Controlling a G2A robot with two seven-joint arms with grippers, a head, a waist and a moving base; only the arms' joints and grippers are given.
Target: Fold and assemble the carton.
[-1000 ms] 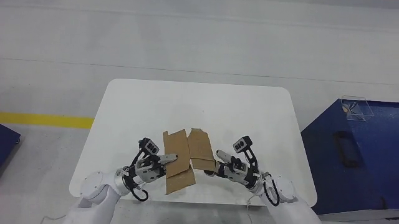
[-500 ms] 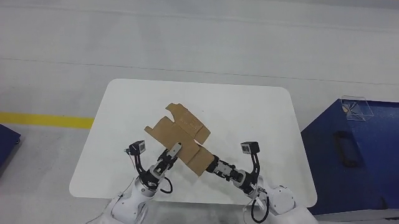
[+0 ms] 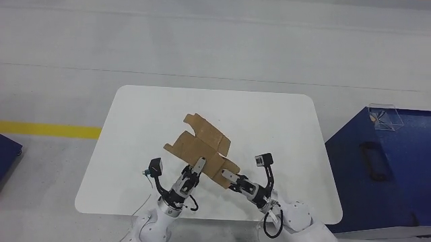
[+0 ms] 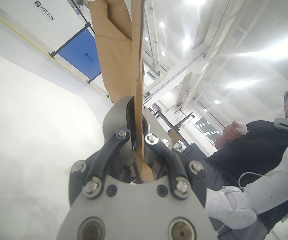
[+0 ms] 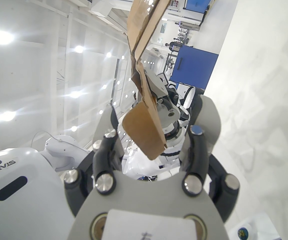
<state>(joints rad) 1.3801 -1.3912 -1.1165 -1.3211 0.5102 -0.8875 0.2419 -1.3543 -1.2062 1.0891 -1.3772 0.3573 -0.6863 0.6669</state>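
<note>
Over the white desk (image 3: 283,114), the carton (image 3: 199,144) now hangs in the air. A second ago it was already in the air by the near edge with a claw at either side. We see it swung round since then, its far end tipped up toward the middle of the desk and its near end low between the two arms. We judge this to be the opening move of the task: the blank is off the surface and can be spread, though no panel has yet been squared up or locked.

The carton is brown corrugated board, collapsed into two layers. These lie almost pressed together at the held end and part a little farther out. Its far edge is cut into notched flaps, and one short flap hangs loose at the near corner.

The left claw (image 3: 197,170) is clenched on the carton's near edge, the board running straight up out of its fingers, so it alone carries the load. The right claw (image 3: 227,176) stands released just beside the near corner. Its fingers are spread wide and the loose flap sits in the gap between them, gripped by neither.
</note>
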